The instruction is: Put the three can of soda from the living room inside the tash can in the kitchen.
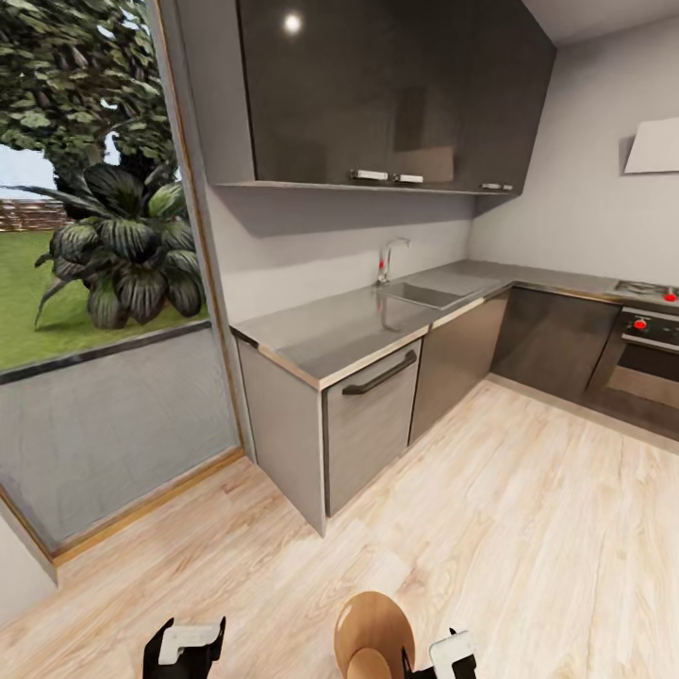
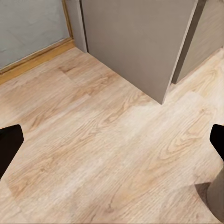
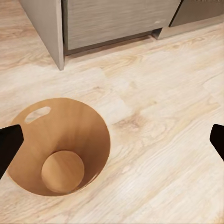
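Head view takes in the kitchen: a steel countertop [image 1: 377, 325] runs from 9 o'clock toward 3 o'clock, with the sink [image 1: 420, 294] and its tall chrome tap [image 1: 389, 259] near centre, dark wall cabinets [image 1: 377, 90] at 12 o'clock, an oven [image 1: 641, 363] at 3 o'clock and a glass door [image 1: 94, 311] onto a garden at 9 o'clock. Light wood floor [image 1: 490, 509] spreads below.

At 6 o'clock, between the two arms, stands the trash can [image 1: 373, 630], a wooden bin with an open mouth. From the right wrist view its hollow [image 3: 63, 149] looks empty down to the round base, with a cut-out handle slot [image 3: 37, 113] near the rim.

Left gripper [image 1: 184, 646] sits at 7 o'clock and right gripper [image 1: 451, 654] at 5 o'clock; in both wrist views the dark fingertips [image 3: 9, 144] stand wide apart at the edges with nothing between them, so neither holds a can. No soda cans are visible; I judge they are elsewhere, presumably in the living room.

If a drop is to be made here, I judge the holding gripper should be centred over the bin's mouth, well inside the rim, and released low so the can cannot strike the edge and tip the light bin.
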You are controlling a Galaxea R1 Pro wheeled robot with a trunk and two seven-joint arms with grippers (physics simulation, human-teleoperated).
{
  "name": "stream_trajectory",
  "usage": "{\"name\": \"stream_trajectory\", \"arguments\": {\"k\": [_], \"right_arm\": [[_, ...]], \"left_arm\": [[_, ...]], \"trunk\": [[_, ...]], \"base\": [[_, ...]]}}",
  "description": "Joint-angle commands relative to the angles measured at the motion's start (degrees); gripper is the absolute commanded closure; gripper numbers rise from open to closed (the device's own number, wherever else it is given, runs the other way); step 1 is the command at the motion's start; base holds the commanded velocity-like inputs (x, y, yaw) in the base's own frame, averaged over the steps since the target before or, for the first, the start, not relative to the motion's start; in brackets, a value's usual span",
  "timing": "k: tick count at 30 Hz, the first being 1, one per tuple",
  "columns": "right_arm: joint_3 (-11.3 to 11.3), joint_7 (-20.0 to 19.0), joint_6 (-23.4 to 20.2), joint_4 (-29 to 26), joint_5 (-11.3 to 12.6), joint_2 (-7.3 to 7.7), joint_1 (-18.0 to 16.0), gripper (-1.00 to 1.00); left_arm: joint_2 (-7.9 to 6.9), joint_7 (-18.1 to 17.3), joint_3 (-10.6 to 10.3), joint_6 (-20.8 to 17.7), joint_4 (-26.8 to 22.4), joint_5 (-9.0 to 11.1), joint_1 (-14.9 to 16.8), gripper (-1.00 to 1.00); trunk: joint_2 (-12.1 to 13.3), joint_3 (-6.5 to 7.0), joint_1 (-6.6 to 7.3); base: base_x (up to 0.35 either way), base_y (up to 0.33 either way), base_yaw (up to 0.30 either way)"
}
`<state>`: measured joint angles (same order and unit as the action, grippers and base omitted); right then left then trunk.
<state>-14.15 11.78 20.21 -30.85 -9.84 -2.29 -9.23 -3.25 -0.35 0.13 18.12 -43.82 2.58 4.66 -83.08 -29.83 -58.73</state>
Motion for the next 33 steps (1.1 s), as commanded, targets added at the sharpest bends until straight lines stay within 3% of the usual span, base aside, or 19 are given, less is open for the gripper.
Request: {"name": "stream_trajectory", "arguments": {"k": [1,17,27,31,33], "right_arm": [[0.0,0.0,0.0,0.0,0.0,-0.02,0.0,-1.00],[-0.1,0.0,0.0,0.0,0.0,-0.09,0.0,-1.00],[-0.5,-0.1,5.1,-1.6,-0.1,-0.40,0.0,-1.00],[-0.6,-0.2,4.6,-9.5,0.0,-0.70,0.1,-1.00],[-0.8,-0.3,1.5,-13.9,0.0,-0.89,0.1,-1.00]], "left_arm": [[0.00,0.0,0.0,0.0,0.0,0.0,0.0,-1.00],[0.00,0.1,0.0,0.1,-0.1,0.1,0.0,-1.00],[0.00,0.1,0.0,0.2,0.0,0.1,0.0,-1.00],[0.00,0.1,0.0,0.1,0.0,0.0,0.0,-1.00],[0.00,0.1,0.0,0.2,0.1,-0.1,0.0,-1.00]], "trunk": [[0.0,0.00,0.00],[0.0,0.00,0.00],[0.0,0.00,0.00],[0.0,0.00,0.00],[0.0,0.00,0.00]], "base": [[0.178,0.000,0.000],[0.034,0.000,0.000],[0.000,0.000,0.000],[0.000,0.000,0.000],[0.000,0.000,0.000]]}}
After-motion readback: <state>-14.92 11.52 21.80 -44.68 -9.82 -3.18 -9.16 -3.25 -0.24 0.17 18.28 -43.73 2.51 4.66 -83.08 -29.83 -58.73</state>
